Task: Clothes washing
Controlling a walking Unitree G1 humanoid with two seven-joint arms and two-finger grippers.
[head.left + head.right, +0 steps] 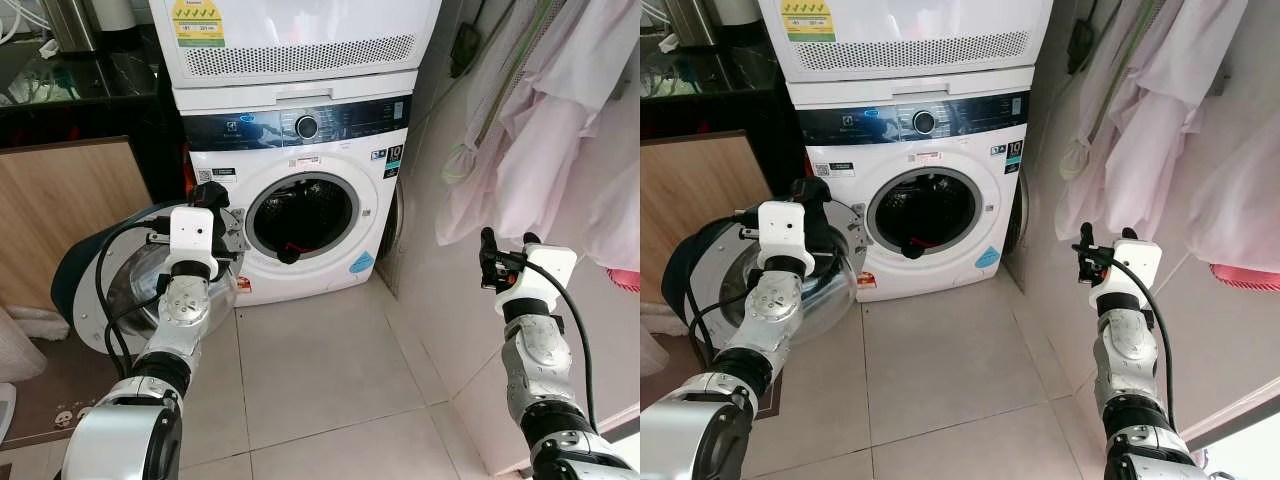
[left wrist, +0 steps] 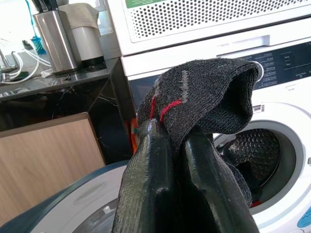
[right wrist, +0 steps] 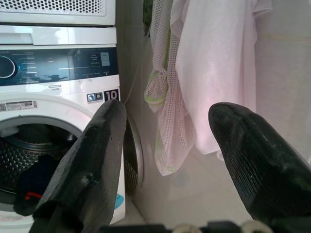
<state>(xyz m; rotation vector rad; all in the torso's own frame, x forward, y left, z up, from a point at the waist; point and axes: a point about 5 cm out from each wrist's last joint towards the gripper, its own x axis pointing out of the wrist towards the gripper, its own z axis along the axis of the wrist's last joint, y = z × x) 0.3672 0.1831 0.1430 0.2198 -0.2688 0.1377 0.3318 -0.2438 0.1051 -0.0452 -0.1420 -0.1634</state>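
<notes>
A white front-loading washing machine (image 1: 300,200) stands ahead with its round door (image 1: 120,285) swung open to the left. Dark clothes lie inside the drum (image 1: 300,215), and one piece hangs over the opening's lower rim. My left gripper (image 1: 212,193) is raised just left of the opening, in front of the open door. It is shut on a black sock (image 2: 204,92) with red stitching, which stands up from between the fingers (image 2: 150,179). My right gripper (image 1: 503,251) is held up at the right, away from the machine, open with nothing between its fingers (image 3: 92,165).
A dryer (image 1: 295,40) sits stacked on the washer. A wooden cabinet (image 1: 60,215) with a dark counter stands at the left. Pale clothes (image 1: 560,130) and a mesh bag (image 3: 167,102) hang on the right wall. Light floor tiles (image 1: 320,370) spread out before the machine.
</notes>
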